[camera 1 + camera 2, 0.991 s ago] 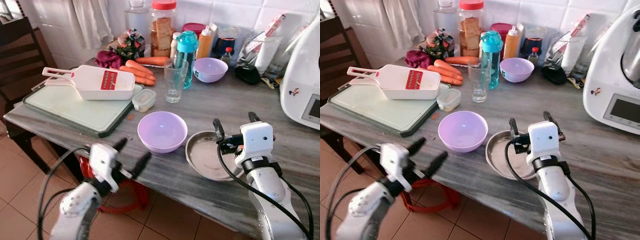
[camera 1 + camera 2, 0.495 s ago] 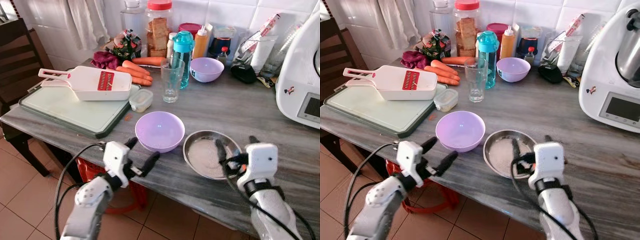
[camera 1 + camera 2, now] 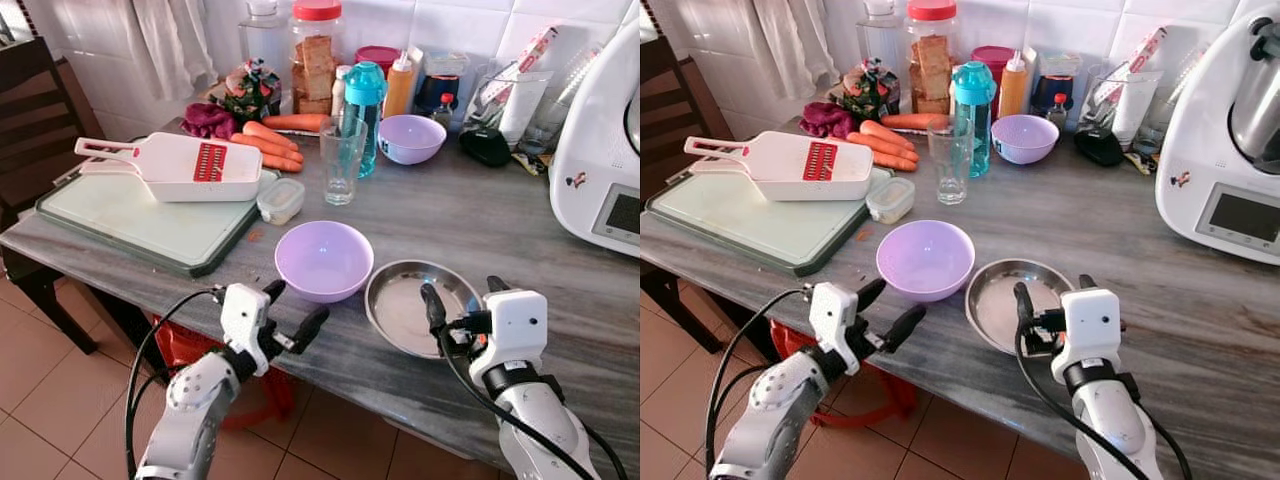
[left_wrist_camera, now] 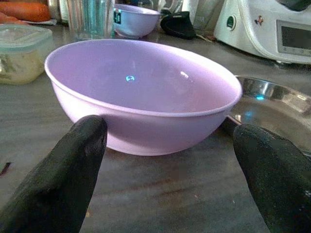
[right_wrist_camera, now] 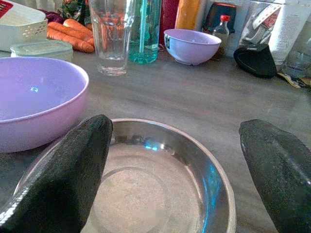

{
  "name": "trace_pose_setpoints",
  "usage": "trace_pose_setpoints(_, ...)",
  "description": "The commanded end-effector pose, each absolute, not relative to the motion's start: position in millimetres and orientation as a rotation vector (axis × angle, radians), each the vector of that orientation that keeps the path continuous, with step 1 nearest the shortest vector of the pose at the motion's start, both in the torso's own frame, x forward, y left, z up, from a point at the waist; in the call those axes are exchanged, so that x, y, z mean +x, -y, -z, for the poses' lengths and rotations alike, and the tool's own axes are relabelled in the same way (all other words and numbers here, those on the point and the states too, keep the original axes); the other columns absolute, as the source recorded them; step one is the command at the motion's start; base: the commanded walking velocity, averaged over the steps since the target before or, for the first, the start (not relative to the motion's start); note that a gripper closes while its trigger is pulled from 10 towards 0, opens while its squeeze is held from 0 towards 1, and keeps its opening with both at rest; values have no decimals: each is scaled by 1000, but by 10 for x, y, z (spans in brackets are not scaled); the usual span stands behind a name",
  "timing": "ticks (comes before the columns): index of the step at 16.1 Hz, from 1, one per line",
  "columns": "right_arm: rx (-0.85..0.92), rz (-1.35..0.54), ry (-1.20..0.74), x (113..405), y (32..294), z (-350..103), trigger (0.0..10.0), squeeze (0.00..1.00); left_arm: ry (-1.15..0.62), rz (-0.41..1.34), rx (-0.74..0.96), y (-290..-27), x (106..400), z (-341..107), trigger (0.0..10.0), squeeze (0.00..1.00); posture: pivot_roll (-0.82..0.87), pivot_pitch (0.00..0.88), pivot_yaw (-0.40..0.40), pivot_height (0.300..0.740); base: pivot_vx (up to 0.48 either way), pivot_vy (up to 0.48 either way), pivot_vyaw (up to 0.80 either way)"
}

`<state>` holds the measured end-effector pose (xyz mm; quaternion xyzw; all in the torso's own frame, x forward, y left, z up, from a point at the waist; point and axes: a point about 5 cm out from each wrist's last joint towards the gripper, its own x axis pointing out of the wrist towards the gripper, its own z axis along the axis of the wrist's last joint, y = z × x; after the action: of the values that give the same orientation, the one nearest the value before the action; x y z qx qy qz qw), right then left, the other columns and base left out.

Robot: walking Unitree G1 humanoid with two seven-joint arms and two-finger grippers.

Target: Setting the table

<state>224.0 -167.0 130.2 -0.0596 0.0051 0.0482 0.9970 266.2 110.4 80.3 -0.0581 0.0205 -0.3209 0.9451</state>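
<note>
From my left eye, I held my left gripper (image 3: pixel 290 312) low at the near edge of the marble table (image 3: pixel 560 270), fingers spread wide and empty, pointed at the lilac bowl (image 3: pixel 324 260). I judged the bowl was too wide to pass between the fingers. My right gripper (image 3: pixel 462 303) hung at the near rim of the steel plate (image 3: pixel 410 305), fingers also wide with nothing in them, lined up to straddle that rim. Bowl and plate stood side by side near the table's front edge, almost touching.

From my right eye, the same pair lay ahead of me: bowl to the left, plate to the right. Behind them stood a drinking glass (image 3: pixel 951 160), a teal bottle (image 3: pixel 974 115) and a second lilac bowl (image 3: pixel 1024 138). A white slicer (image 3: pixel 790 165) rested on the cutting board (image 3: pixel 750 230) to the left.

My left wrist camera looked straight at the lilac bowl (image 4: pixel 141 92). It was matte, smooth, deep and empty, standing upright in front of my two black fingers (image 4: pixel 63 179) and already nudged by one.

My right wrist camera showed the steel plate (image 5: pixel 160 189): shallow, shiny, empty, with a raised rim catching light. One finger was over it and the other outside its right rim, apart from it as far as I could tell.
</note>
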Motion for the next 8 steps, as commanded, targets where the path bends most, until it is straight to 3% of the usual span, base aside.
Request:
trace_pose_setpoints(1,-122,-108,3,2218,1657,-1349,10000,0,-49,647,-107,-1099,2682,-794,10000,0,-2,19,10,740,0,0,0)
trace_pose_setpoints(8,-98,-125,-58,2237,1632,-1277,10000,0,-39,626,-120,-1056,2767,-829,10000,0,-6,20,13,740,0,0,0)
